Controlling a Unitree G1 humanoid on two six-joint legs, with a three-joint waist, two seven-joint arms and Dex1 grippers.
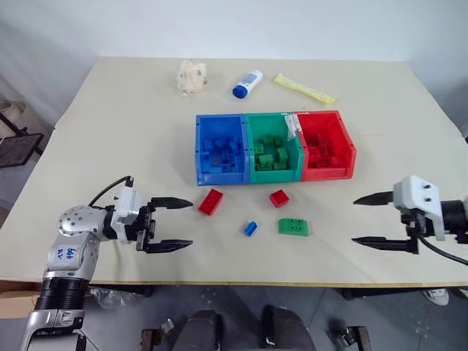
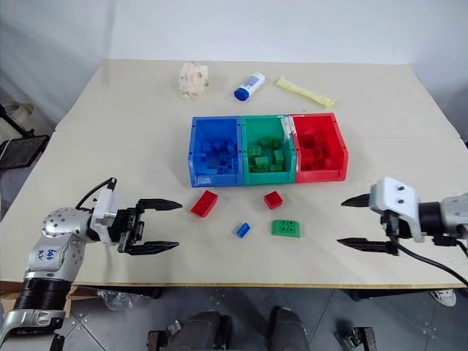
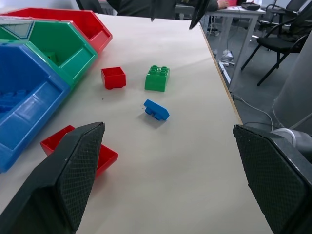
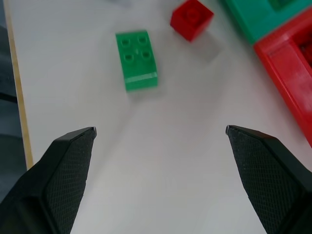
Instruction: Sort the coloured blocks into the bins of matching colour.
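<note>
Three joined bins stand mid-table: blue bin (image 1: 219,148), green bin (image 1: 274,146), red bin (image 1: 325,144), each holding blocks of its own colour. In front of them lie loose blocks: a long red block (image 1: 210,201), a small red block (image 1: 278,198), a tiny blue block (image 1: 250,229) and a flat green block (image 1: 292,227). My left gripper (image 1: 175,224) hovers open at the front left, pointing right toward the long red block (image 3: 78,151), apart from it. At the front right, my right gripper (image 1: 365,219) is open and empty, pointing left toward the green block (image 4: 136,59).
At the table's far side lie a crumpled beige wad (image 1: 191,75), a white bottle with a blue cap (image 1: 247,83) and a yellow packet (image 1: 303,89). The table's front edge (image 1: 241,284) runs just below both grippers.
</note>
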